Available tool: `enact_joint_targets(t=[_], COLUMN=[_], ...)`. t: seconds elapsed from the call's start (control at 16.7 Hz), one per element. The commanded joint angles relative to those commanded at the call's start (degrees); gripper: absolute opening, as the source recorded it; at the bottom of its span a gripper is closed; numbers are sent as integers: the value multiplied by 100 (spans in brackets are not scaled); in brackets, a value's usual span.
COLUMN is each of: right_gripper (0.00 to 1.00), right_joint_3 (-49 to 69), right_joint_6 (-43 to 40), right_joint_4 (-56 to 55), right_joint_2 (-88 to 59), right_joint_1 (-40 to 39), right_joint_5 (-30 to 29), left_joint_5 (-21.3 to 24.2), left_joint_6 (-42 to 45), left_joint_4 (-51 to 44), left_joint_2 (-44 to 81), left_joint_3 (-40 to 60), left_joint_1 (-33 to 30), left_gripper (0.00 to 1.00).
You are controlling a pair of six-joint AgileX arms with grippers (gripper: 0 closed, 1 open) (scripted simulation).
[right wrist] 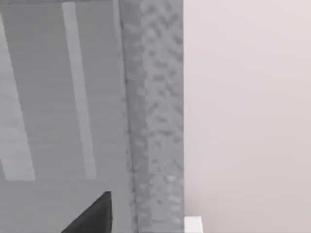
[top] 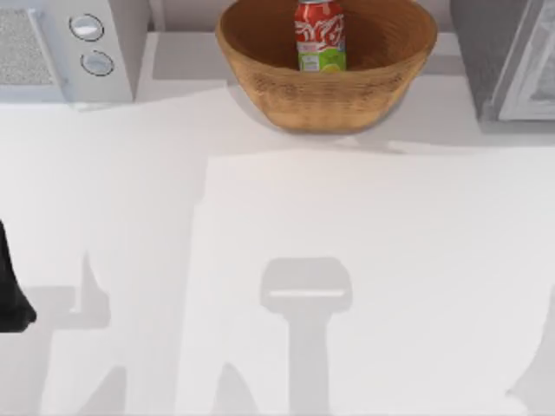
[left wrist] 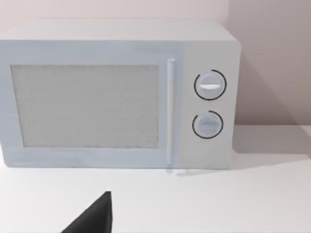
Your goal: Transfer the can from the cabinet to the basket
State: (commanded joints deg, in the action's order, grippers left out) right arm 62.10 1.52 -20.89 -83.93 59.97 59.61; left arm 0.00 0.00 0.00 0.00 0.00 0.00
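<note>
I cannot tell how the jaws of either arm stand. In the left wrist view a dark wedge, part of the left gripper (left wrist: pixel 92 216), pokes up over the white table (left wrist: pixel 233 204), and in the right wrist view a matching dark wedge of the right gripper (right wrist: pixel 92 216) sits in front of a grey panel; neither wedge touches or holds anything I can see. From above, my left arm (top: pixel 12 286) is a dark shape at the table's left edge, well apart from everything on it.

The can (top: pixel 320 35) stands upright inside the basket (top: pixel 329 91), near the basket's far wall, its red body and green lime band facing the top camera. The basket sits at the back of the table, about the middle, between the microwave (top: pixel 74 48) at the back left and the cabinet (top: pixel 499 61) at the back right. The cabinet is dark grey with a pale framed door panel (top: pixel 533 74) at its right; in the right wrist view its grey side (right wrist: pixel 150 116) stands close to the camera.

The left wrist view faces the microwave front on: a speckled window, a vertical handle, and 2 round dials (left wrist: pixel 210 85) stacked one above the other.

The table is plain white, crossed by soft grey shadows. Behind it is a pale pinkish wall (right wrist: pixel 248 107).
</note>
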Motion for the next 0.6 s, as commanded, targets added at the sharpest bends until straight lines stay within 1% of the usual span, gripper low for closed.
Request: enact_joint_targets(t=[0.18,0.36,0.48,0.6], right_gripper=[100,100,100,100], right_joint_3=[1352,2527,3124,3544], right_joint_6=[0,3,7,10], right_joint_4=[1594,2936,3609,4058], right_joint_2=[213,429,561,664], right_joint_1=[27,26,6,-17], right_joint_5=[-3,-17,-31,-42], left_joint_5=[0,0,0,0], left_joint_6=[0,0,0,0], left_joint_4=[0,0,0,0], left_joint_2=[0,0,0,0], left_joint_3=[0,0,0,0], left_joint_1=[0,0,0,0], left_gripper=[100,100,100,100])
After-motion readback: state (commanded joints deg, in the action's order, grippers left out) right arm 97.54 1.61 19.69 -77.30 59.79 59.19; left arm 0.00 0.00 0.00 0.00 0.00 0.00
